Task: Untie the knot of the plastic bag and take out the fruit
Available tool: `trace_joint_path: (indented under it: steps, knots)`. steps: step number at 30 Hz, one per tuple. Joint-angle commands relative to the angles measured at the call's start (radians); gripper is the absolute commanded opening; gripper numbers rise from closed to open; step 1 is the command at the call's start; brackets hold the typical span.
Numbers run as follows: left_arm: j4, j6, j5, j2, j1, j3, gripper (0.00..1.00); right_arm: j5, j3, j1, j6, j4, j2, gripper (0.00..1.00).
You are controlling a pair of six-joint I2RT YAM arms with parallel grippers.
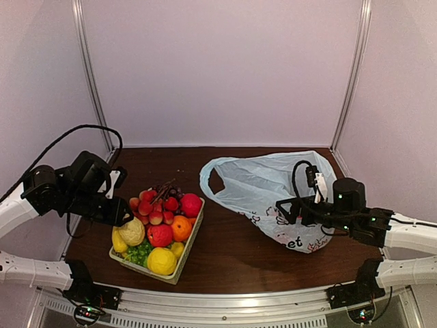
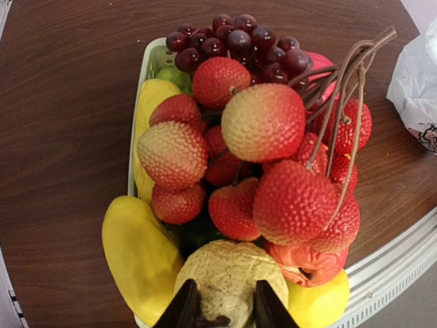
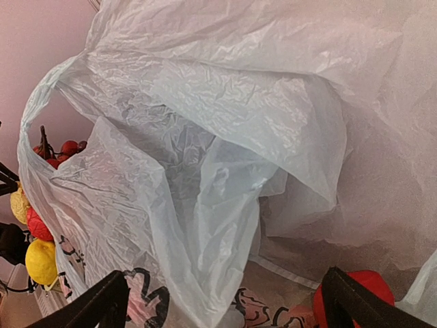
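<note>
Plastic bag (image 1: pixel 273 188) lies crumpled, pale blue, gaping; right tool (image 3: pixel 225 301) spread, left tool (image 2: pixel 227 307) opening over lumpy fruit (image 2: pixel 229 273).

In the left wrist view the bottom edge cuts off the left gripper (image 2: pixel 227 311). Only two dark fingertips (image 2: pixel 183 309) show, one on each side of a pale lumpy fruit (image 2: pixel 229 273), and whether they press it I cannot tell. The basket (image 2: pixel 153 56) is almost covered by fruit; only a piece of rim shows. In the right wrist view the right gripper (image 3: pixel 224 281) is also cut at the bottom edge, as is the dark print (image 3: pixel 147 304) on the plastic bag (image 3: pixel 225 102). A red thing (image 3: pixel 372 281) behind one finger is half hidden and not recognisable.
</note>
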Motion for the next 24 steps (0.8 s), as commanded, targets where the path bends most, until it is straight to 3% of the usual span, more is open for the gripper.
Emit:
trace_joint_path:
  steps: [1,4,16,24]
  knots:
    - [0.019,-0.003,0.011,-0.001,0.007,-0.018,0.36,0.019,0.011,0.001,-0.01,-0.01,-0.008,0.99]
    - [0.018,-0.003,0.01,-0.004,0.007,-0.015,0.46,0.02,0.011,0.002,-0.011,-0.01,-0.007,0.99]
    - [-0.032,-0.012,-0.019,-0.008,0.007,0.016,0.71,0.015,0.015,0.002,-0.009,-0.006,-0.003,0.99]
    - [-0.045,-0.021,-0.024,-0.021,0.007,0.016,0.75,0.01,0.015,0.001,-0.009,0.002,0.0,0.99]
